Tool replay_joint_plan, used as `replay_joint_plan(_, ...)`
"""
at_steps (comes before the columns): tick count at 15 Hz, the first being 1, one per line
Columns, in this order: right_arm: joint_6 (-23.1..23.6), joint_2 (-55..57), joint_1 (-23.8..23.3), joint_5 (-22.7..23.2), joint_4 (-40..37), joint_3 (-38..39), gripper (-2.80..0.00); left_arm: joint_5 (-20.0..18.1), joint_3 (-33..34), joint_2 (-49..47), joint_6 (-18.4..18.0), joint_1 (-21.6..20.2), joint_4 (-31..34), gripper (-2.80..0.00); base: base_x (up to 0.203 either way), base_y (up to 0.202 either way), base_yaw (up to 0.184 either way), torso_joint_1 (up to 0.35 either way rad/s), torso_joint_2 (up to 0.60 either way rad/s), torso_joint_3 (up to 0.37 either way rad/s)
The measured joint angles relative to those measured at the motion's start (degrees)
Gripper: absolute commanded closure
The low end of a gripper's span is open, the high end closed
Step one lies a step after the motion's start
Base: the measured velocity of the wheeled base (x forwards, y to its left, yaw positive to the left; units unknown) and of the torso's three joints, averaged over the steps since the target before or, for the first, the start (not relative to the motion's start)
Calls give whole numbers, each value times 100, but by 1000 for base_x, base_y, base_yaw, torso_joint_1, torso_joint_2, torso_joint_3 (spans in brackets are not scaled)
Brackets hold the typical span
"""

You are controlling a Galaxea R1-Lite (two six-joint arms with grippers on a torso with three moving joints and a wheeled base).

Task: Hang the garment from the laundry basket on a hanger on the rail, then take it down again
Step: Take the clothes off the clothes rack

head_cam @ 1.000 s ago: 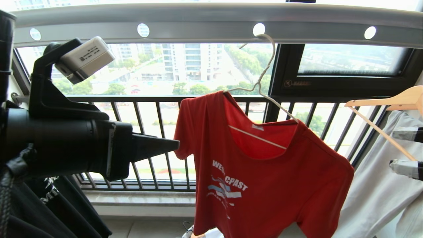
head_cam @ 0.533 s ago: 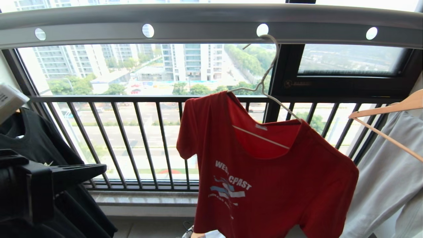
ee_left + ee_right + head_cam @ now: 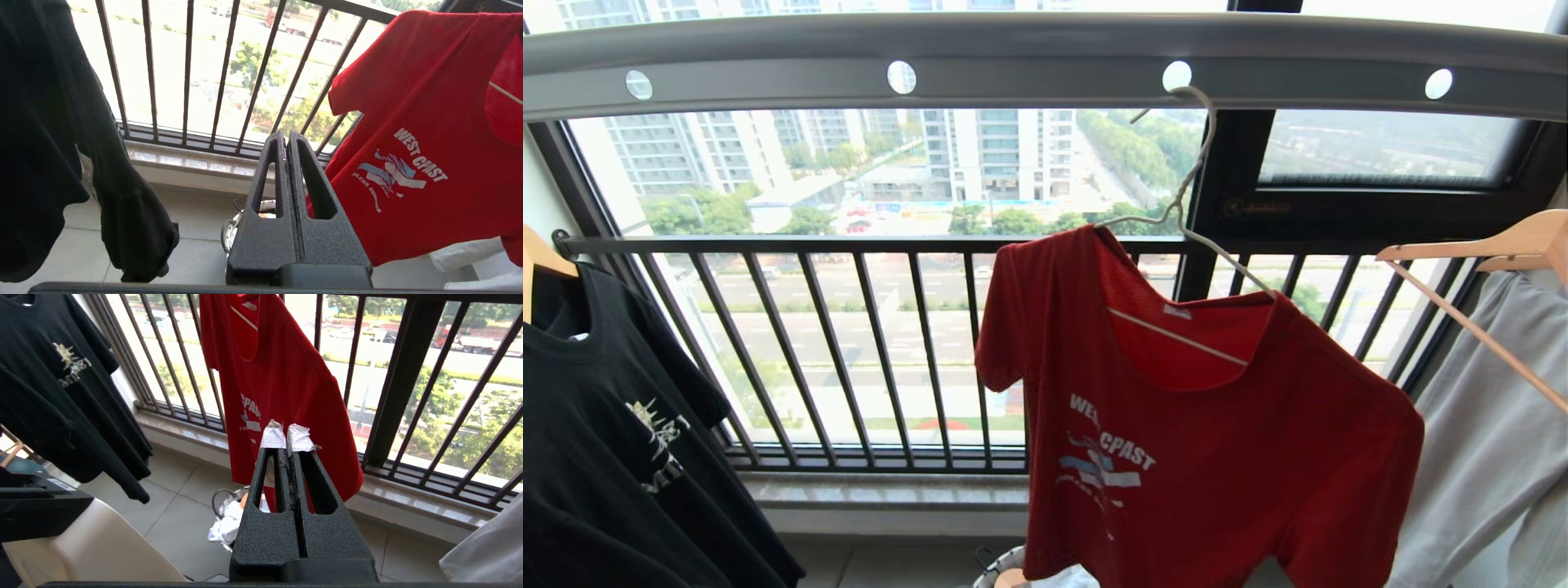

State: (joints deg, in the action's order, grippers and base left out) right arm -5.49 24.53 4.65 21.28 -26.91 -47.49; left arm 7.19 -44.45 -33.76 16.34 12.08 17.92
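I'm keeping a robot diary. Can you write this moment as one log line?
red T-shirt: on wire hanger, hooked in rail | left gripper: shut, empty | right gripper: shut, empty | basket: on floor below

Closed left end effector (image 3: 286, 136) near red garment (image 3: 416, 122).

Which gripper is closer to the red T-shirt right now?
Left, it seems. The left gripper, shut, sits close beside the red T-shirt, which looms large in its view. The right gripper, also shut, faces it from farther back.
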Motion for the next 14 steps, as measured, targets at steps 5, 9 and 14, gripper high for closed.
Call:
replay_joint_plan(5,348,-933,-534,115,-564,676,0,100,518,1426,-33,-350,661,0,0,0,0,0,0,0)
replay_joint_plan(9,685,-1471,-517,-275,-67,1959,0,331,1700,1714,-436,-384,476,0,0,0,0,0,0,0)
replay_joint_plan(14,1089,-1787,-494,-501,1543,3695,0,364,2326,1733,-1037,-550,-468,0,0,0,0,0,0,0)
